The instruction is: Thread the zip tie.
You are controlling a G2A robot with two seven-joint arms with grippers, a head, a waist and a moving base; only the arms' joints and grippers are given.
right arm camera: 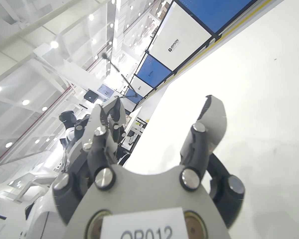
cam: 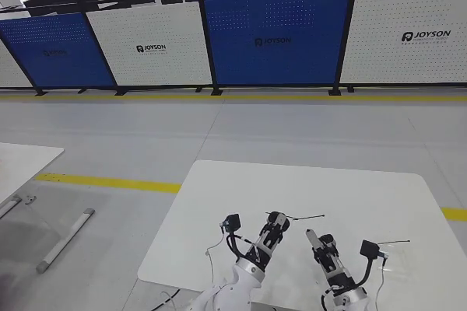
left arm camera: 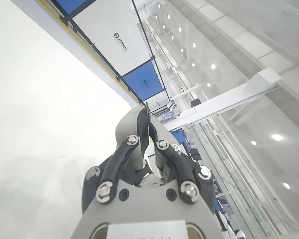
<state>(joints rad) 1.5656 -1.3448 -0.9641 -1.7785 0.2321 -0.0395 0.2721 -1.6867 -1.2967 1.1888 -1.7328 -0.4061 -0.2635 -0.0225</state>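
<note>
A thin black zip tie (cam: 307,217) hangs level over the white table (cam: 335,183), and my left gripper (cam: 280,221) is shut on it near one end. In the left wrist view the left gripper (left arm camera: 147,115) has its pads pressed together, with a sliver of the black tie (left arm camera: 147,104) sticking out at the tips. My right gripper (cam: 311,234) sits just to the right, below the tie's free length, and it is open. In the right wrist view the right gripper (right arm camera: 157,111) holds nothing, and the tie (right arm camera: 122,74) slants across the background beyond one finger.
Another thin black strip (cam: 395,242) lies on the table near the right arm's wrist. The table's far half is bare. A second white table (cam: 15,163) stands off to the left across the floor. Blue and white pegboard panels (cam: 272,39) line the back.
</note>
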